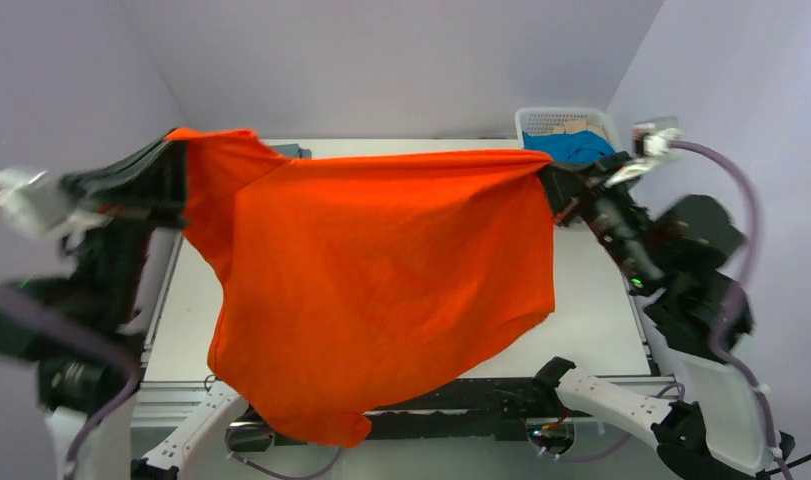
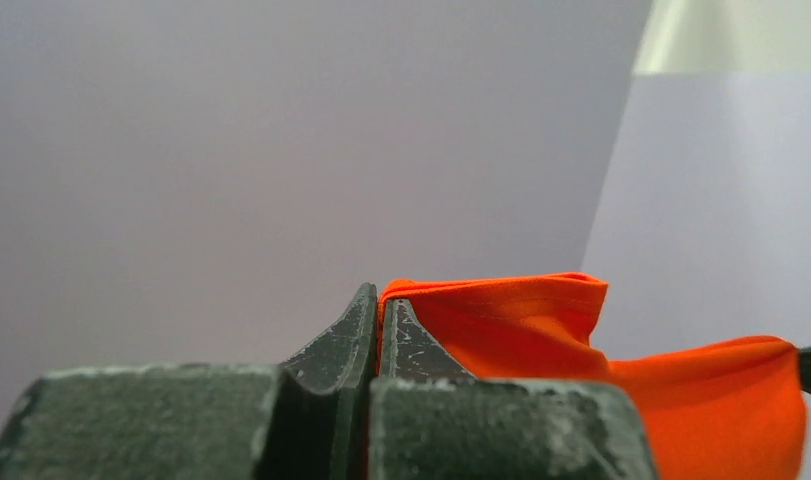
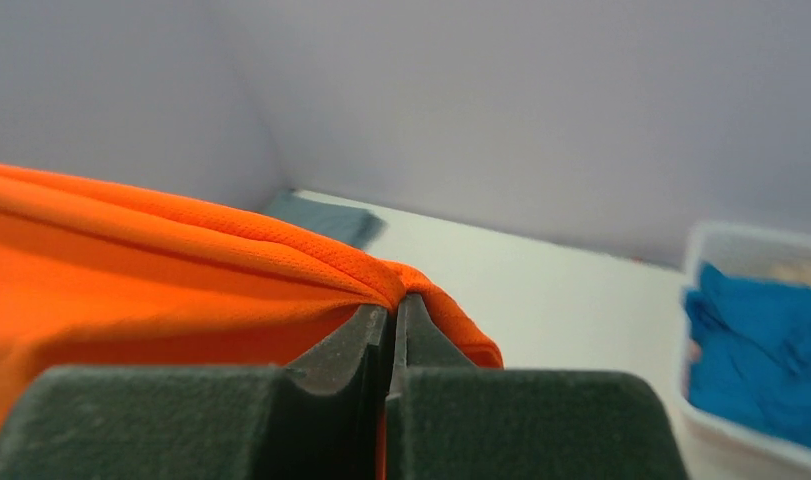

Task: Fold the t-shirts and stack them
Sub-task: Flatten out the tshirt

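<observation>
A bright orange t-shirt [image 1: 381, 280] hangs spread in the air between both arms, above the table. My left gripper [image 1: 176, 150] is shut on its upper left corner; in the left wrist view the orange t-shirt [image 2: 511, 315] is pinched between the two fingers of that gripper [image 2: 379, 300]. My right gripper [image 1: 551, 180] is shut on the upper right corner, where the orange t-shirt [image 3: 181, 260] bunches into the pinch of that gripper [image 3: 396, 303]. A grey-blue t-shirt [image 3: 321, 215] lies folded at the table's far left. A turquoise t-shirt [image 1: 578, 146] lies in the basket.
A white lattice basket [image 1: 541, 121] stands at the table's far right corner, just behind the right gripper, and shows as the basket [image 3: 741, 245] in the right wrist view. The white table [image 1: 591, 300] shows to the right of the hanging shirt. Lilac walls enclose the space.
</observation>
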`<action>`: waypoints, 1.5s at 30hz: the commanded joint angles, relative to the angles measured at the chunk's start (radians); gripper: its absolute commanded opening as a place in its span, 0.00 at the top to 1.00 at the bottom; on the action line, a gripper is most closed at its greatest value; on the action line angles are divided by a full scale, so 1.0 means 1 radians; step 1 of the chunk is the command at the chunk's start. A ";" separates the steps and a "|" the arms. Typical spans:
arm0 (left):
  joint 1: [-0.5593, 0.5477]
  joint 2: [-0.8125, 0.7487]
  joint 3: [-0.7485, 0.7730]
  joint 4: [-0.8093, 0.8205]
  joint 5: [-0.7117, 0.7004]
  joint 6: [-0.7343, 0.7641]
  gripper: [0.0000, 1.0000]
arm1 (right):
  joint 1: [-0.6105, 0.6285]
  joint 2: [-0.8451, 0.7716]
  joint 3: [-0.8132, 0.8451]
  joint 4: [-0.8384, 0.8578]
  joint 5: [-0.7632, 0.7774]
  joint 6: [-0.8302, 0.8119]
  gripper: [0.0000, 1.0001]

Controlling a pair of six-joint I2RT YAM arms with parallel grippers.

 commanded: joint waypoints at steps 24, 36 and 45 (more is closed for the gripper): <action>-0.001 1.209 0.000 -0.014 -0.223 -0.028 0.01 | -0.318 0.863 -0.355 0.352 0.402 0.201 0.00; -0.092 0.843 -0.521 0.011 0.151 -0.181 0.01 | -0.319 0.518 -0.787 0.314 -0.039 0.342 0.00; -0.107 1.046 -0.541 -0.021 0.102 -0.228 0.00 | -0.339 0.639 -0.880 0.428 -0.127 0.354 0.00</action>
